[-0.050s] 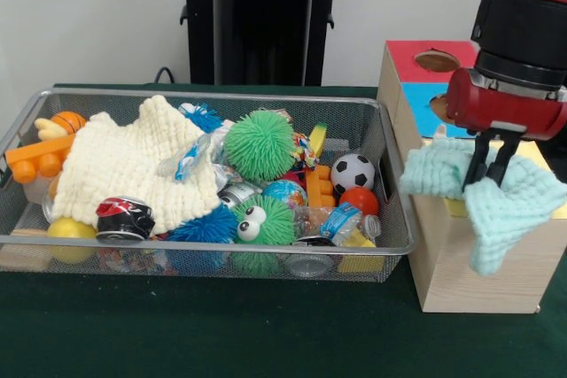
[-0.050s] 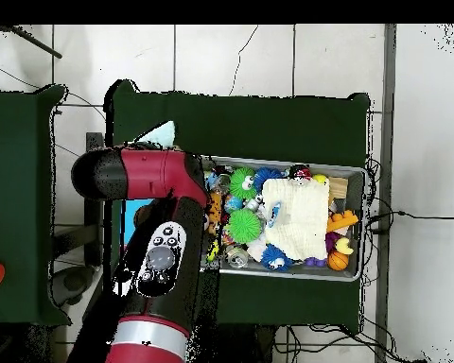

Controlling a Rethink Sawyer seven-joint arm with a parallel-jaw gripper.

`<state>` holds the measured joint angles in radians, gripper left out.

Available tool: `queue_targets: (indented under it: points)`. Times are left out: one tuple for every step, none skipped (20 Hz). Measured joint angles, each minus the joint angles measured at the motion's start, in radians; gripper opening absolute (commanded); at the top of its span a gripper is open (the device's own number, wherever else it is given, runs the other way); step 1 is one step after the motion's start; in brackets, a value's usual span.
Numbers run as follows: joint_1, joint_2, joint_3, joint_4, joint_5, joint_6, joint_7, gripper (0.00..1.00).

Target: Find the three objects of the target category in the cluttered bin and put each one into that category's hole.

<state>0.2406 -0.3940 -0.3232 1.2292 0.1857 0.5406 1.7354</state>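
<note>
My gripper (image 1: 490, 170) is shut on a pale mint knitted cloth (image 1: 500, 205), which hangs draped over the top front of the wooden box (image 1: 478, 276) at the right. The box top has a red panel with a hole (image 1: 437, 61), a blue panel with a hole (image 1: 438, 104) and a yellow part (image 1: 539, 153) behind the cloth. A cream knitted cloth (image 1: 133, 165) lies spread over the left half of the wire bin (image 1: 213, 241). In the overhead view the arm (image 2: 165, 255) hides the gripper; a corner of the mint cloth (image 2: 163, 132) and the cream cloth (image 2: 297, 210) show.
The bin also holds a green spiky ball (image 1: 259, 143), a green spiky toy with eyes (image 1: 261, 221), a small soccer ball (image 1: 352, 172), a crushed can (image 1: 124, 217), an orange toy (image 1: 40, 155) and a yellow ball (image 1: 71, 229). The box stands close against the bin's right wall.
</note>
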Motion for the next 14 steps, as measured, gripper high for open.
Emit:
queue_targets:
  points:
    - [0.001, 0.0, 0.0, 0.0, 0.0, 0.0, 0.0, 0.0]
    - [0.002, 0.0, -0.001, 0.0, 0.001, 0.0, 0.0, 0.0]
    - [0.004, 0.0, -0.002, 0.0, 0.003, 0.0, 0.0, 0.0]
    - [0.005, 0.0, -0.002, 0.0, 0.004, 0.0, 0.001, 0.0]
    - [0.007, 0.0, -0.003, 0.0, 0.007, 0.0, 0.001, 0.0]
    - [0.009, 0.0, -0.003, 0.0, 0.009, 0.0, 0.001, 0.0]
    - [0.012, -0.002, -0.003, 0.0, 0.013, 0.0, 0.001, 0.0]
    - [0.014, -0.003, -0.003, 0.0, 0.014, 0.0, 0.001, 0.0]
    - [0.015, -0.003, -0.003, 0.001, 0.016, 0.0, 0.001, 0.0]
    - [0.02, -0.009, -0.003, 0.004, 0.02, 0.0, 0.001, 0.0]
    - [0.022, -0.012, -0.003, 0.006, 0.021, 0.0, 0.001, 0.0]
    - [0.024, -0.016, -0.003, 0.009, 0.023, 0.0, 0.001, 0.0]
    - [0.026, -0.02, -0.003, 0.012, 0.025, 0.0, 0.001, 0.0]
    - [0.027, -0.024, -0.003, 0.015, 0.026, 0.0, 0.001, 0.0]
